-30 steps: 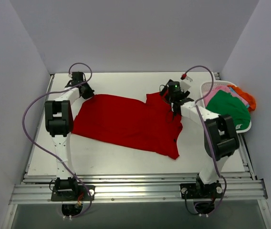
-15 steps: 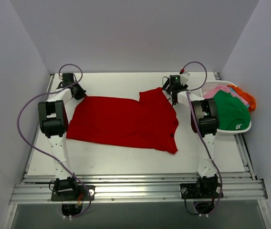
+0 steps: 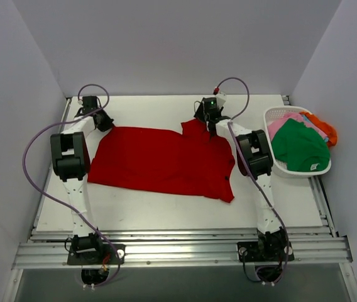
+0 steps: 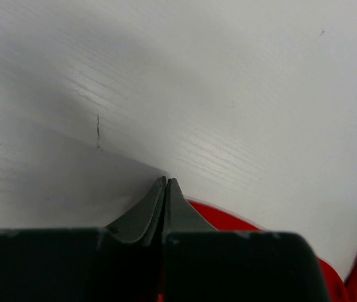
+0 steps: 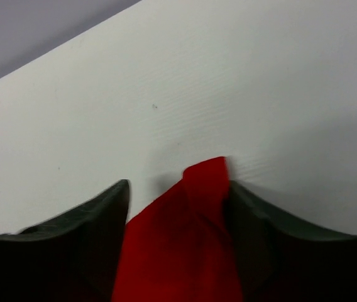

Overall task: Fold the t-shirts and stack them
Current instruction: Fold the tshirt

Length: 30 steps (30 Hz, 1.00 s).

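Observation:
A bright red t-shirt (image 3: 166, 160) lies spread flat across the middle of the table. My left gripper (image 3: 103, 122) is at its far left corner; in the left wrist view the gripper (image 4: 166, 180) is shut, fingers pressed together, with red cloth (image 4: 229, 220) showing at their base and to their right. My right gripper (image 3: 205, 118) is at the far right corner, where a flap of cloth sticks up. In the right wrist view this gripper (image 5: 178, 184) stands open around a strip of the red t-shirt (image 5: 185, 251), which touches the right finger (image 5: 260, 220).
A white slatted basket (image 3: 271, 115) sits at the table's right edge, holding a green t-shirt (image 3: 301, 148), a pink one (image 3: 291, 119) and an orange one (image 3: 324, 129). Grey walls close in the back and both sides. Cables loop over both arms.
The right gripper has swung left along the far edge to the shirt's far right corner, and its jaws have narrowed a little. The left gripper drew its corner back-left, then held still.

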{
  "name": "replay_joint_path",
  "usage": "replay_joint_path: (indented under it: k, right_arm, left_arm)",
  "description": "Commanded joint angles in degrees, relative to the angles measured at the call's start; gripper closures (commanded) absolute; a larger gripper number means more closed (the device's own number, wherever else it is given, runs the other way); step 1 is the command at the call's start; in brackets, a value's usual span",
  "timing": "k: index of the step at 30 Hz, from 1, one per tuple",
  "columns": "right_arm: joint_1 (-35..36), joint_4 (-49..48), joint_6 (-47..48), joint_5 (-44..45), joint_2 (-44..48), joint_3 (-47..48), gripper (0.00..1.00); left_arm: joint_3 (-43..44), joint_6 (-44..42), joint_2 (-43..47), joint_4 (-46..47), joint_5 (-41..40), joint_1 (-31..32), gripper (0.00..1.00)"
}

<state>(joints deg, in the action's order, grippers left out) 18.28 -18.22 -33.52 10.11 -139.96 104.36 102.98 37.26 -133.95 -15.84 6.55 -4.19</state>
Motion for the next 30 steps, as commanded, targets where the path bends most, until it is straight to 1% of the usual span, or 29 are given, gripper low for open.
replay_joint_path:
  k: [1, 3, 4, 5, 6, 13, 17, 20, 23, 30]
  right_arm:
    - [-0.2, 1.5, 0.2, 0.1, -0.4, -0.2, 0.52]
    - [-0.5, 1.1, 0.2, 0.2, 0.1, -1.4, 0.71]
    - [-0.6, 1.0, 0.1, 0.3, 0.2, -1.7, 0.88]
    - [-0.7, 1.1, 0.3, 0.3, 0.3, -1.9, 0.95]
    - [-1.0, 1.2, 0.3, 0.3, 0.5, -2.1, 1.00]
    - [-2.0, 0.3, 0.0, 0.4, 2.6, -4.8, 1.00]
    - [-2.1, -0.4, -0.1, -0.3, 5.2, -6.2, 1.00]
    - [-2.0, -1.6, 0.2, -0.7, 8.8, -8.9, 1.00]
    - [-1.6, -2.4, 0.8, -0.8, 14.3, -12.1, 1.00]
    - [-0.5, -3.4, 1.5, -1.2, 22.0, -18.1, 1.00]
  left_arm:
    - [1.7, -0.5, -0.3, -0.8, 0.6, 0.1, 0.98]
    - [1.9, -0.5, -0.4, -0.9, 0.7, 0.1, 0.98]
    - [2.0, -0.5, -0.5, -1.0, 0.7, 0.0, 0.98]
    - [2.0, -0.5, -0.5, -1.0, 0.7, 0.0, 0.98]
    - [2.1, -0.5, -0.5, -1.2, 0.8, 0.1, 0.98]
    - [2.2, -0.3, -0.4, -1.0, 1.0, 0.1, 0.98]
    - [3.9, -0.2, -0.3, -1.1, 2.1, 0.0, 0.98]
    - [4.4, -0.3, 1.2, -1.4, 2.2, 0.0, 0.98]
    - [4.2, -0.6, 3.2, -1.6, 2.0, 0.0, 0.98]
    - [-0.1, -0.7, 7.6, -0.9, 1.8, 0.0, 0.98]
